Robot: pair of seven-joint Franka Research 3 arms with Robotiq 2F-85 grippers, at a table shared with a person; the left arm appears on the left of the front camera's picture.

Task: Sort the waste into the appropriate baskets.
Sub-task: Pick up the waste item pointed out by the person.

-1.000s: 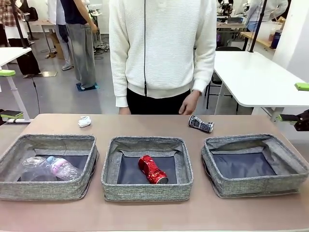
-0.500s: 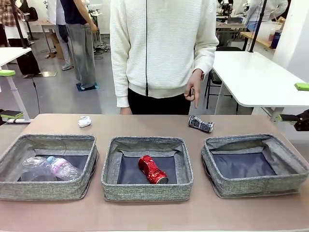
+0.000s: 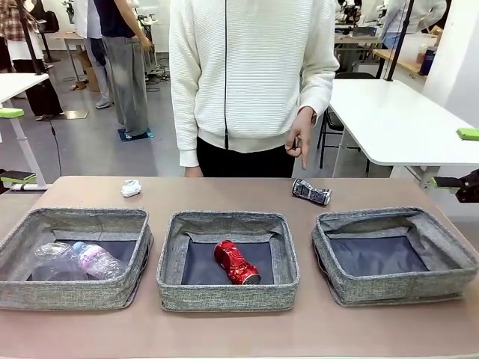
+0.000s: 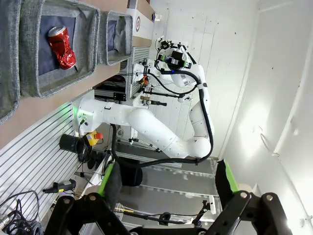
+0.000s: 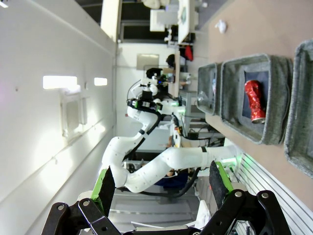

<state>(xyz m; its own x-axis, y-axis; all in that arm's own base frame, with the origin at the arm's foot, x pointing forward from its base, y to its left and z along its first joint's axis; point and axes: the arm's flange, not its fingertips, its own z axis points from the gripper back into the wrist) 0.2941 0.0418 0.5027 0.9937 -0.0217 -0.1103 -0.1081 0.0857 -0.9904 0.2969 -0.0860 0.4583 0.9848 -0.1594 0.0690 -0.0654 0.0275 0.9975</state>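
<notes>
Left hand: fingers spread wide, holding nothing, in the air well away from the baskets. Right hand: likewise wide open and empty.

Bench: three baskets in a row.
- Left basket: two bottles inside, touching.
- Middle basket: red can lying slantwise.
- Right basket: dark bottom showing.

Dark can lies on the bench just behind the right basket's far left corner. Paper wad is on the bench behind the left basket. A person stands at the far side, with one finger pointing down above the dark can.
</notes>
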